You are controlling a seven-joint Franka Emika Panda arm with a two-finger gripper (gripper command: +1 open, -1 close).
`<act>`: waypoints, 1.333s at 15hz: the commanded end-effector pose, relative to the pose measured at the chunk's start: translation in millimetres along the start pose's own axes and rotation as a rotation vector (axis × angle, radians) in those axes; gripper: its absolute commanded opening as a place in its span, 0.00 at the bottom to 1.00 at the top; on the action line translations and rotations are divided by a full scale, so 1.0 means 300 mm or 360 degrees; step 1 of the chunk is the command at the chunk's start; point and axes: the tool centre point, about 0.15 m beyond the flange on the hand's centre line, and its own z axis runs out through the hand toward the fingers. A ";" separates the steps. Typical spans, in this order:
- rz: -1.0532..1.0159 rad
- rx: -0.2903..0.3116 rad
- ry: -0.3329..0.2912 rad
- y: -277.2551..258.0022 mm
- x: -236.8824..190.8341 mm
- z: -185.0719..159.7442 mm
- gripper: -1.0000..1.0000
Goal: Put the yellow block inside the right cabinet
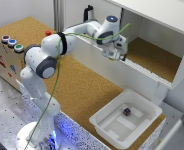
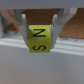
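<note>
My gripper (image 1: 117, 56) is shut on the yellow block (image 2: 40, 39), a small yellow cube with black letters, held between both fingers (image 2: 23, 30) in the wrist view. In the exterior view the block is hidden by the hand. The gripper hangs over the front wall of the right cabinet (image 1: 157, 57), the wide white-walled compartment with a brown cork floor. The cork floor (image 2: 67, 31) shows behind the block, with the white wall edge below it.
A white plastic tray (image 1: 108, 121) at the front holds a small dark purple cube (image 1: 126, 112). A compartment door with a black handle (image 1: 87, 11) stands beside the cabinet. A box with coloured buttons (image 1: 11, 43) is at the exterior view's left.
</note>
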 end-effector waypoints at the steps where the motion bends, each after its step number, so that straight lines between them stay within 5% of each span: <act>1: 0.0119 0.0254 -0.0074 0.350 0.239 0.099 0.00; 11: 0.0229 0.0142 -0.0130 0.674 0.357 0.114 0.00; 20: 0.0176 0.0076 -0.0194 0.655 0.330 0.205 0.00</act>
